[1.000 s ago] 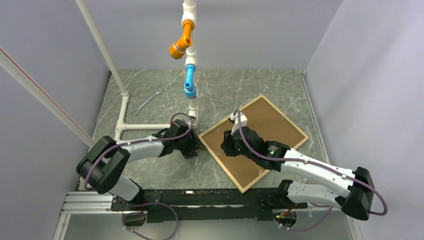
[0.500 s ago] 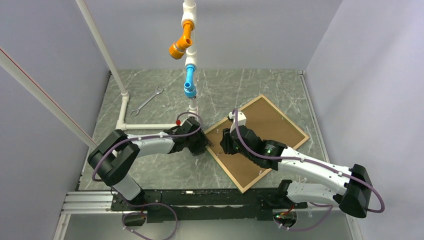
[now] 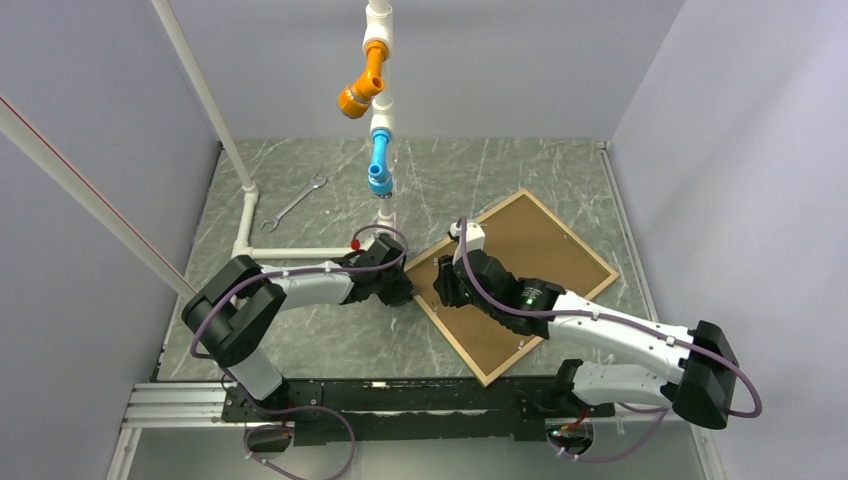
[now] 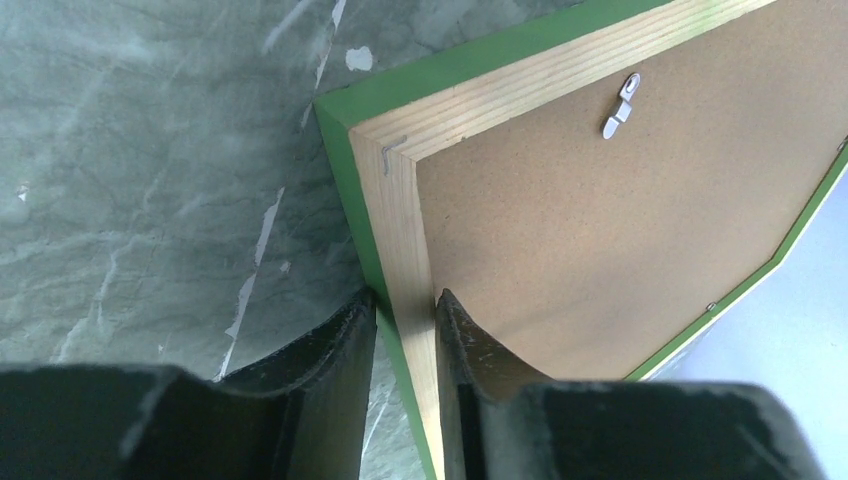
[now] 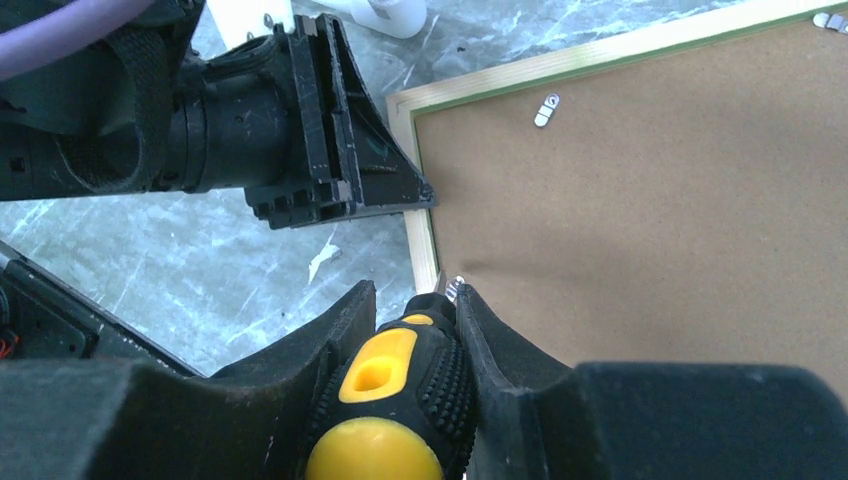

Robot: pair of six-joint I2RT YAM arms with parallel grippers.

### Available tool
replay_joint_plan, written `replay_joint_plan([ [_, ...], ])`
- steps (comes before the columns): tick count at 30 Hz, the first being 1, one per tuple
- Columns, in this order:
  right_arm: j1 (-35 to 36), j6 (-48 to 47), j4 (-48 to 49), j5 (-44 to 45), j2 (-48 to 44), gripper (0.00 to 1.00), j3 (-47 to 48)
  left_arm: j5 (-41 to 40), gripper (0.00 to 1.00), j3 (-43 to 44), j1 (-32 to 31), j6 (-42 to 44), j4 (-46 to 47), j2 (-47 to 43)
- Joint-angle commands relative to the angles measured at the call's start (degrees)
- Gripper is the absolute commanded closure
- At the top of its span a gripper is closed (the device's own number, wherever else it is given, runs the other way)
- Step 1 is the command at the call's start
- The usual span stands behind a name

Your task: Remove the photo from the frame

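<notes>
The frame (image 3: 571, 231) lies face down on the marble table, turned diagonally, its green moulding and light wood edge (image 4: 500, 90) showing. A brown backing panel (image 3: 540, 250) fills it, and the photo is hidden underneath. My left gripper (image 4: 405, 305) is shut on the frame's left rail just below the corner, one finger outside against the green, the other inside on the panel. My right gripper (image 5: 415, 295) is shut on a yellow-and-black screwdriver (image 5: 400, 380). The screwdriver's tip sits at the inner edge of that same rail, close to the left gripper (image 3: 408, 288).
Small metal turn clips (image 4: 620, 105) hold the panel along the frame's edges. A wrench (image 3: 295, 203) lies at the back left. White pipework (image 3: 290, 252) with a blue fitting (image 3: 379, 165) and an orange one (image 3: 362, 85) rises just behind the frame's left corner. Walls close in on three sides.
My left arm has reached right to the frame's left corner and its jaws have narrowed onto the rail. My right gripper has edged slightly left with the screwdriver.
</notes>
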Motion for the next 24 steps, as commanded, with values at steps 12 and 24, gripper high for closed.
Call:
replay_joint_plan([
  [12,1.2,1.2,3.3,4.0,5.5,1.00,4.7,-2.4,0.75,-1.8,-1.0,-1.8,-1.1,2.4],
  [24,5.2,2.5,-3.0,8.0,8.0,1.00,6.2,-2.0,0.75,-1.5,-1.0,-1.6,-1.8,2.8],
])
